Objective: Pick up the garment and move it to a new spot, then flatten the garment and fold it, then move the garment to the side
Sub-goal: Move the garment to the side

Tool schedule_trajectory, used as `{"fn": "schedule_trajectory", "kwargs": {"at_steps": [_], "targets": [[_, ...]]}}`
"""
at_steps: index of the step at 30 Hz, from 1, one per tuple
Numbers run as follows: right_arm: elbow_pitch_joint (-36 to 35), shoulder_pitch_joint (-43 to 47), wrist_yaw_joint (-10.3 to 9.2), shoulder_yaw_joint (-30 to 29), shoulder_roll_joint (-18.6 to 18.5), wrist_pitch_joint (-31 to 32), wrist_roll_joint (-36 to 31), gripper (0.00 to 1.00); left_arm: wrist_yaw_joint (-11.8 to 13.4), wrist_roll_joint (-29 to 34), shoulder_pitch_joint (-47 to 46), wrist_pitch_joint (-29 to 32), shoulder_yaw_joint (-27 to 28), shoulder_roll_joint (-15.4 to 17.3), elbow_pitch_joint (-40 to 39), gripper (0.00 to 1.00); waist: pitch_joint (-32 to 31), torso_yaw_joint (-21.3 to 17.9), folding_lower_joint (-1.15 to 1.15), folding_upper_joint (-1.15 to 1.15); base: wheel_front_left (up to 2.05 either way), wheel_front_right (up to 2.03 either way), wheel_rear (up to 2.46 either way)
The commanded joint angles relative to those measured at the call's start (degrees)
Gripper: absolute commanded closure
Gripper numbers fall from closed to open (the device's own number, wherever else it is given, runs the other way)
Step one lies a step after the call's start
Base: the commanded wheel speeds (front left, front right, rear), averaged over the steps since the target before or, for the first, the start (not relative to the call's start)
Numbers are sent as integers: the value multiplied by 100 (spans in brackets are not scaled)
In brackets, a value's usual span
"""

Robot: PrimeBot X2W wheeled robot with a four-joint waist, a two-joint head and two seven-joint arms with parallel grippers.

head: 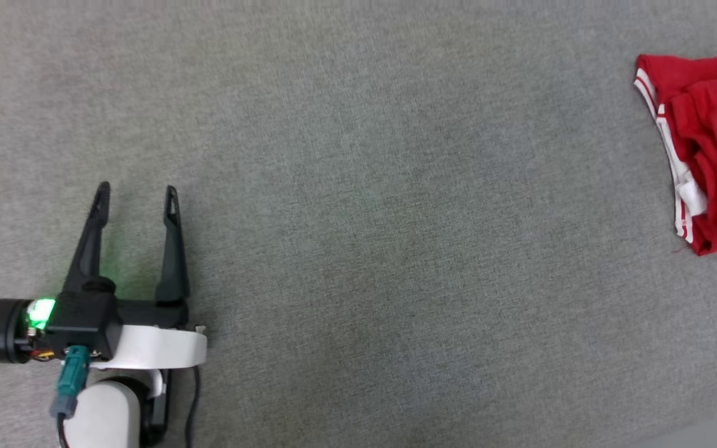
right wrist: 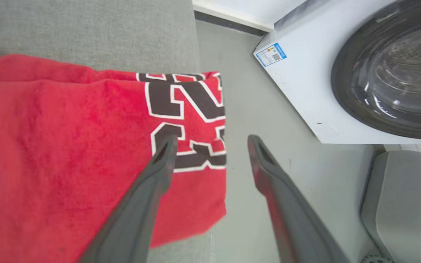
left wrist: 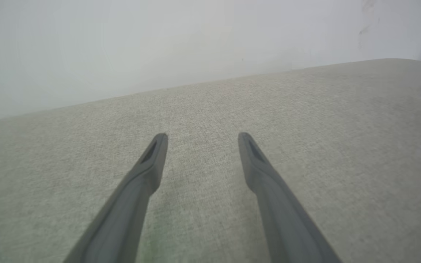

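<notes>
The folded red jersey shirt with white trim [head: 710, 143] lies at the head view's right edge. The right gripper [right wrist: 210, 140] and left gripper [head: 138, 190] are wide open and empty. The move to the side looks done. Next, lift the right gripper away gently.

The left end effector [head: 138, 188] has two long, tapering black fingers [head: 89, 242] on a black housing [head: 84, 323], with a green light [head: 41, 311], a teal connector [head: 71, 379] and a white wrist shell [head: 153, 348].

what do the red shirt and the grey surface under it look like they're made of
The garment looks like soft knit cloth, matte and slightly fuzzy, perhaps cotton or a blend; it creases loosely. The grey surface looks like woven upholstery fabric, matte, with a fine visible weave.
</notes>
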Motion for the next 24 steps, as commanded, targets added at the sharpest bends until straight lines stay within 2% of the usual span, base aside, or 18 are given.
{"fn": "schedule_trajectory", "kwargs": {"at_steps": [1, 6, 7, 10, 16, 24], "targets": [[37, -108, -6, -74, -13, -198, -168, 0, 32, -17, 85, -8, -30, -42, 31, 0, -289, 98, -1, 0, 0, 0, 0], [-170, -153, -6, -423, 118, -1262, -634, 0, 46, -46, 249, -9, -71, -168, 95, 0, -788, 270, -1, 0, 0, 0, 0], [-170, -153, -6, -423, 118, -1262, -634, 0, 46, -46, 249, -9, -71, -168, 95, 0, -788, 270, -1, 0, 0, 0, 0], [-372, 23, -6, -778, 304, -2103, -942, 0, 90, -64, 345, -9, -73, -251, 122, 0, -1061, 396, -1, 0, 0, 0, 0], [-1060, 577, -6, -1568, 1115, -3434, -1423, 0, 112, -96, 542, -8, -90, -359, 164, 0, -1499, 650, -1, 0, 0, 0, 0], [-2652, 1990, -6, -2202, 2471, -3726, -1788, 0, 138, -111, 733, -8, -78, -464, 227, 0, -1893, 993, -1, 0, 0, 0, 0]]}}
